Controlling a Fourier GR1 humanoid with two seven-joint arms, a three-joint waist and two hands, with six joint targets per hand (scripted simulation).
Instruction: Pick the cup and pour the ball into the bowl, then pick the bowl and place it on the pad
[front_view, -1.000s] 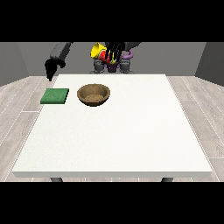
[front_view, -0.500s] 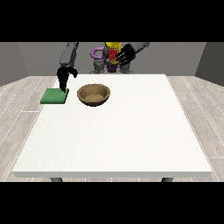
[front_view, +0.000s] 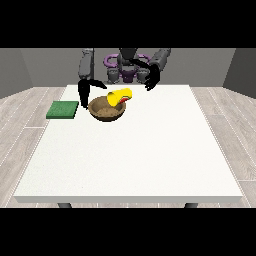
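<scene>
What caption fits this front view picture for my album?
A yellow cup lies tipped over the brown bowl beside a green pad, between the robot's two hands.

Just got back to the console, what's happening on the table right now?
A yellow cup lies tipped on its side over the rim of the brown bowl, with a red patch on its side. The hand at the view's right is up and apart from the cup. The hand at the view's left hangs beside the bowl. The green pad sits apart on the white table, with nothing on it.
</scene>
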